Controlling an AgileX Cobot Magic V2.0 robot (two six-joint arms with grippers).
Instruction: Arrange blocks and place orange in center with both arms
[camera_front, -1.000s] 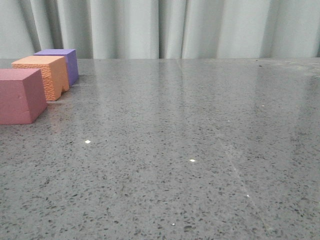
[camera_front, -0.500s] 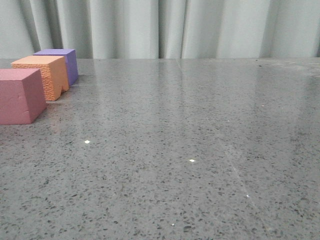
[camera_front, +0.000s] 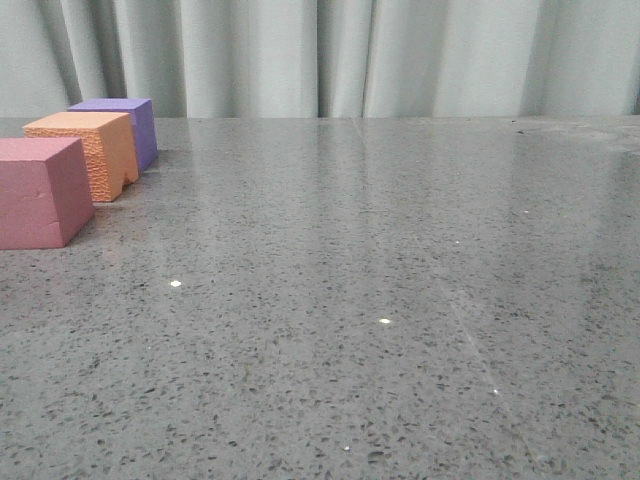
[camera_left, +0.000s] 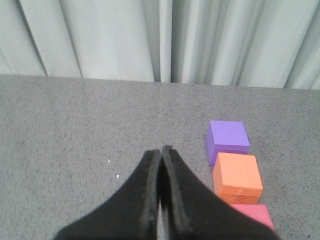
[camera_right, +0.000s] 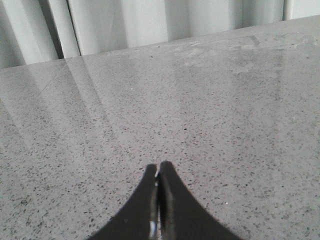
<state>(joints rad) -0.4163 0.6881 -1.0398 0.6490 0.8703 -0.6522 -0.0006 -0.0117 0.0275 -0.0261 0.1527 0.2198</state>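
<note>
Blocks: three foam cubes in a line at the far left of the grey speckled surface (camera_front: 380, 300), running away from the camera.
Order: pinkish-red cube (camera_front: 40, 192) nearest, orange cube (camera_front: 85, 152) in the middle, purple cube (camera_front: 125, 125) farthest; neighbours close together, contact hard to tell.
Left end effector (camera_left: 161, 150): fingers pressed together, holding nothing, poised above the surface beside the row.
Right end effector (camera_right: 158, 167): fingers pressed together, empty, over bare surface well apart from the cubes.
Backdrop: pale curtain (camera_front: 330, 55) behind the surface.
Progress: apparently finished or nearly so; orange already between the other two, row fairly straight.
Left to do: likely nothing beyond a small tidy of the alignment, if any.
</note>
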